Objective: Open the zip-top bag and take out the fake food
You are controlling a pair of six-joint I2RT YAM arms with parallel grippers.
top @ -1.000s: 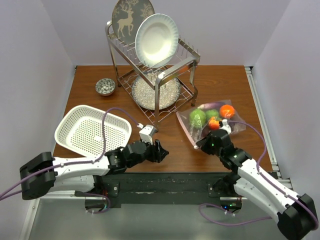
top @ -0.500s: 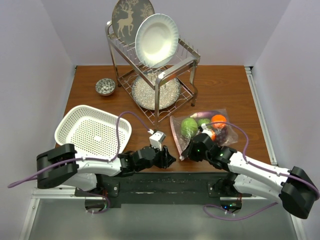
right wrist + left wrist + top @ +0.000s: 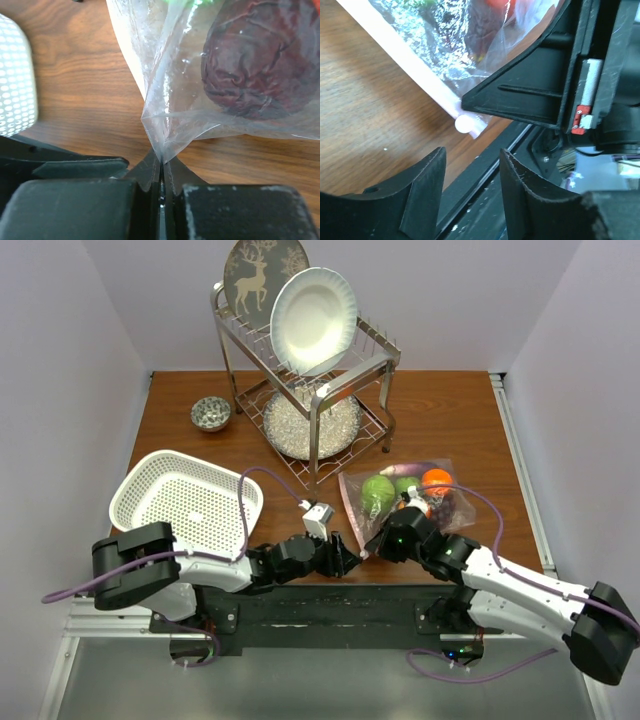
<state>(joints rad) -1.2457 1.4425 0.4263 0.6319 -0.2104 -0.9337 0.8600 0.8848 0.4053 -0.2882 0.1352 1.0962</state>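
zip-top bag [image 3: 175, 120] corner pinched in right claw [image 3: 161, 164]

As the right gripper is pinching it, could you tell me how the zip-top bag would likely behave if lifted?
Probably floppy: the zip-top bag bunches into creases where the right gripper pinches it. It would likely sag, since the fake food lies loose inside. The round pieces may well roll as it tilts.

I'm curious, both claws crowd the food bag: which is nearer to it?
Right. The right claw pinches the zip-top bag at its edge; the left claw sits open just short of the zip strip.
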